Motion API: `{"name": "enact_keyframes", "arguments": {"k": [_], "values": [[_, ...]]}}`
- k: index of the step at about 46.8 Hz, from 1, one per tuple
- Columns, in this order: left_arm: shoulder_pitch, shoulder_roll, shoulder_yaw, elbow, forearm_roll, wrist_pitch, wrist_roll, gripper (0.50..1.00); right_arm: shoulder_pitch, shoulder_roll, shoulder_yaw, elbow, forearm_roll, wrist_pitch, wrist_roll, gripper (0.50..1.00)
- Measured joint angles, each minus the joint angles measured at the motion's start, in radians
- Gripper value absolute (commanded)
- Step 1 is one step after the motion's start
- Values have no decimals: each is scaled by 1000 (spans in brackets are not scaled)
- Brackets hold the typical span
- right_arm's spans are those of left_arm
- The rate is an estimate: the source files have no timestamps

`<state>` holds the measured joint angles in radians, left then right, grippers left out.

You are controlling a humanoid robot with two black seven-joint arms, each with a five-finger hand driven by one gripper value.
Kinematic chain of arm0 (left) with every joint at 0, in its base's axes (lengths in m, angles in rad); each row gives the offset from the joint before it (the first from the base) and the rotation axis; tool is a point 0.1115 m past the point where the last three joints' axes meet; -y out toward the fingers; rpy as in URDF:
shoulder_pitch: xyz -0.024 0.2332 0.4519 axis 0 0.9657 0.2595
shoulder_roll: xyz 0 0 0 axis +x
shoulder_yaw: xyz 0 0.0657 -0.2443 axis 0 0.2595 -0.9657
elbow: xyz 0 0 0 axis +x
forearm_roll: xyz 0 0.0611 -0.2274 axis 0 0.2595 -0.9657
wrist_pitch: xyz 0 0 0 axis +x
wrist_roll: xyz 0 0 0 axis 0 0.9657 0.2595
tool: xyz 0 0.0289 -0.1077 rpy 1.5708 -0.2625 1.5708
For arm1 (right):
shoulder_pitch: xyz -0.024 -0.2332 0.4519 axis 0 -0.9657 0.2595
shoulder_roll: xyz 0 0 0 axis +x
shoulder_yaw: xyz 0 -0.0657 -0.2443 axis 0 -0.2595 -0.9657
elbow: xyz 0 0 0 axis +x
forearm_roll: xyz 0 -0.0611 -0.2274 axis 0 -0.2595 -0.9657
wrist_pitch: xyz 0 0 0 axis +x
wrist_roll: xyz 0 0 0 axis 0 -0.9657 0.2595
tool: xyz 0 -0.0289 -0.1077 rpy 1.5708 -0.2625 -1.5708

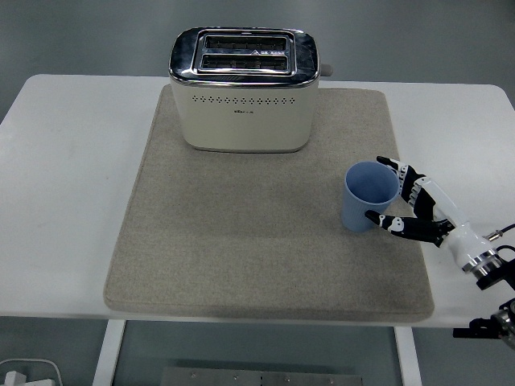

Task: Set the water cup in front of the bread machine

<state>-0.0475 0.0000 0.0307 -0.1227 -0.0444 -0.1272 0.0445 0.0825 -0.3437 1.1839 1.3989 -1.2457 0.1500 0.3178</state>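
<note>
A light blue water cup (366, 196) stands upright on the beige mat (241, 241), to the right and in front of the cream and chrome bread machine (242, 90) at the mat's far edge. My right hand (400, 203) is at the cup's right side, fingers spread around it. The thumb lies against the cup's lower front and the fingers reach round its far rim. The hand is not closed on the cup. My left arm is out of view.
The mat lies on a white table (64, 177). The table's right strip is narrow beside the mat, and my right forearm (475, 257) crosses it near the front edge.
</note>
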Motion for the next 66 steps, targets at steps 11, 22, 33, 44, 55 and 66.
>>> {"name": "enact_keyframes", "arguments": {"k": [11,22,33,44,55,66], "values": [[0,0,0,0,0,0,0,996,5,3,-3,-7,-3,0,-22,913],[0,0,0,0,0,0,0,996,13,13,-3,-12,-2,0,-51,913],[0,0,0,0,0,0,0,999,23,19,-16,-12,0,3,-65,911],[0,0,0,0,0,0,0,999,28,14,-18,-12,3,7,-65,681],[0,0,0,0,0,0,0,996,32,8,-20,-11,-1,13,-67,500],[0,0,0,0,0,0,0,996,40,2,-20,-9,-4,23,-78,500]]}}
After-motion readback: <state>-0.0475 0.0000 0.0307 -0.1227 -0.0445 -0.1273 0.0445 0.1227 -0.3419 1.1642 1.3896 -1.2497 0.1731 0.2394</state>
